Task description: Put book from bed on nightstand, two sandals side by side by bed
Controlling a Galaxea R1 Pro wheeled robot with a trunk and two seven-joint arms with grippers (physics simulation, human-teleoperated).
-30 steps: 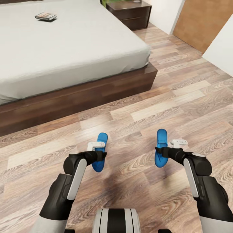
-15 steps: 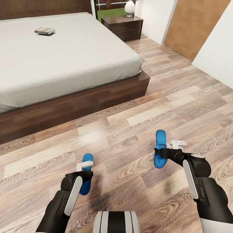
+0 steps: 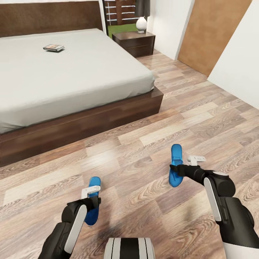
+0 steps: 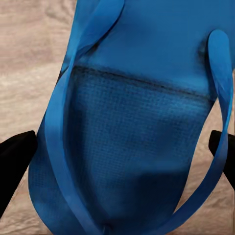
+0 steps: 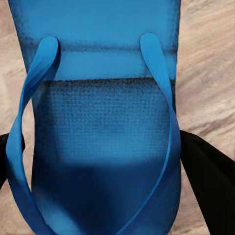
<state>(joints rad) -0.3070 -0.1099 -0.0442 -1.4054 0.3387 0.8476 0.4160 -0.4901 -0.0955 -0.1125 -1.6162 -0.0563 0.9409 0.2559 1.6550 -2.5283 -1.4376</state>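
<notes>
1. The bed lies well ahead of both grippers, across bare plank floor
2. The nightstand stands beyond the bed's far corner
3. The left gripper is clamped on one sandal, held above the floor
4. The right gripper grips the other sandal
5. The book rests on the mattress, far ahead of the left gripper

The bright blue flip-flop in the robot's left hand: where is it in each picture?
Head view: bright blue flip-flop at lower left, clamped in the left hand.
Left wrist view: the sandal spans the frame between dark fingers.
Right wrist view: that is the other sandal.
Shared landmark: wood-plank floor.
</notes>
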